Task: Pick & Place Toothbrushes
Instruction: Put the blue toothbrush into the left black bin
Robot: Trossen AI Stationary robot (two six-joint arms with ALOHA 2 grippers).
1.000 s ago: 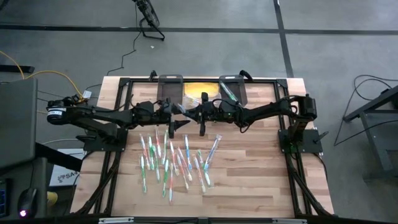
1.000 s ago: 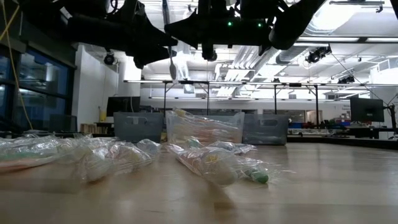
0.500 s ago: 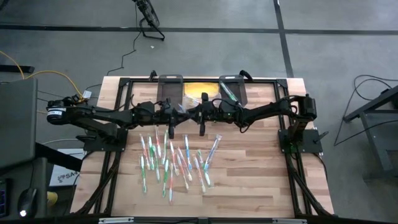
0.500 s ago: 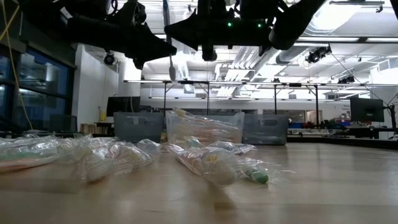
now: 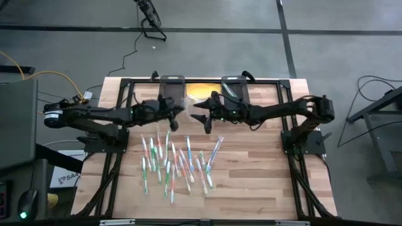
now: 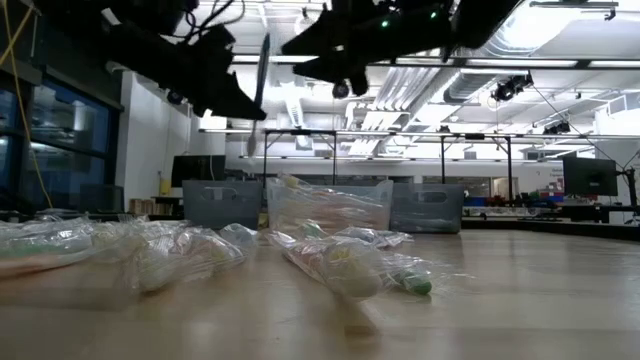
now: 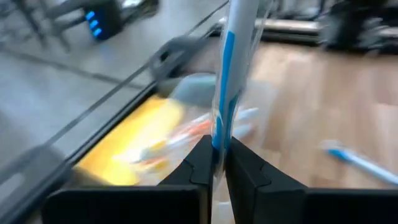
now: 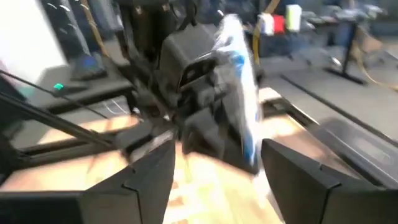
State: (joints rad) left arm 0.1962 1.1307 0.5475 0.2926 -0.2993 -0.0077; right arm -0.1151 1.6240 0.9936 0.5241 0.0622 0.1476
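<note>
Gripping one blue toothbrush (image 7: 229,74), left gripper (image 7: 214,163) jaws; right gripper (image 8: 214,180) jaws apart.

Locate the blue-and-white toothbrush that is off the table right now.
The blue-and-white toothbrush is pinched in the left gripper, raised above the table's middle rear in the high view, between the loose toothbrushes and the bins.

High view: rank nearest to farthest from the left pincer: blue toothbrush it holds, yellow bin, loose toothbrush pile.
1. Blue toothbrush, clamped in the left pincer.
2. Yellow bin, just behind, at the back edge.
3. Toothbrush pile, farther out, toward the table's front.
</note>
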